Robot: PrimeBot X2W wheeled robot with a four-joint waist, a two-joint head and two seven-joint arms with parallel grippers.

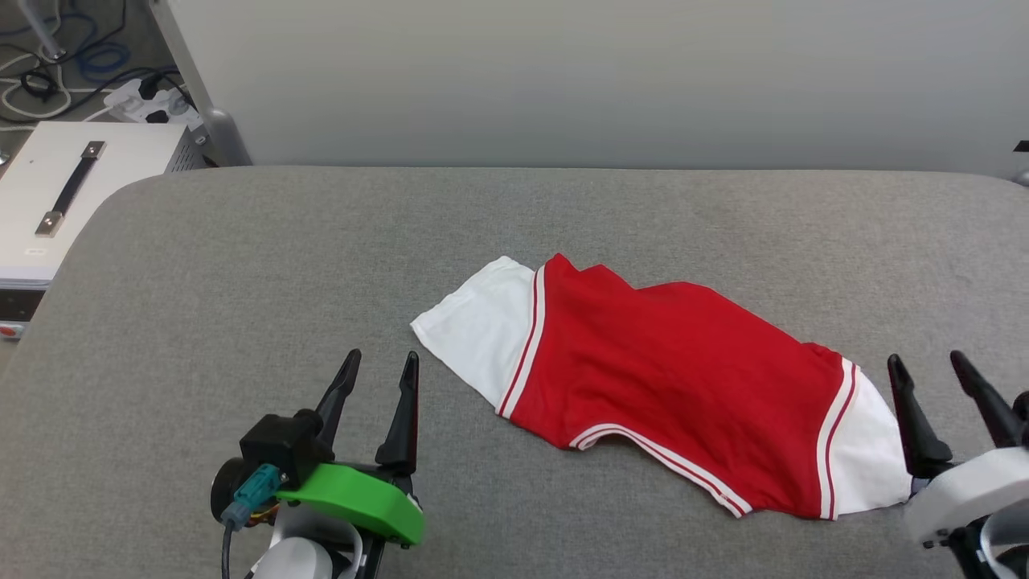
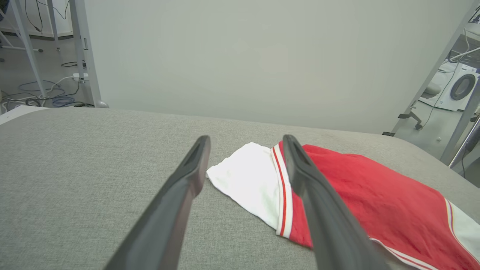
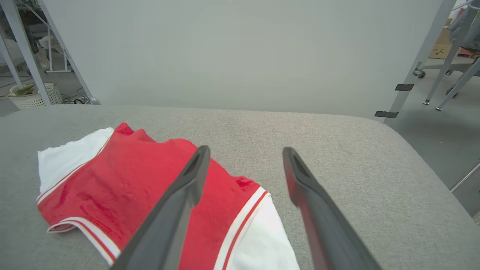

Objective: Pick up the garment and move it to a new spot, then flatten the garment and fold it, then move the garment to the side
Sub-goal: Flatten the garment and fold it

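**Garment [image 1: 675,378] position and gripper status**

Lies on the grey padded table [image 1: 241,265], right of centre in the head view, slanting from upper left down to lower right. Shows a red body with a white sleeve at each end, each sleeve bordered by red-and-white striped trim. Carries the same trim along the near edge, which curls under slightly. Rests loose, with shallow wrinkles across the red cloth, free of both grippers.

Find the left gripper [image 1: 384,360] at the lower left, near the sleeve at the garment's left end but apart from it. Jaws spread, nothing between them. Fitted with a green housing [image 1: 362,498] behind the fingers.

Find the right gripper [image 1: 924,360] at the lower right edge, just beside the sleeve at the other end. Jaws likewise spread and empty. Its inner finger does not touch the cloth.

Beyond the table's far edge: a pale wall panel [image 1: 603,80]. Off the table to the far left: a white case [image 1: 72,193] with a black strap handle. Behind it: a white power strip [image 1: 149,103] among loose cables [image 1: 48,88].
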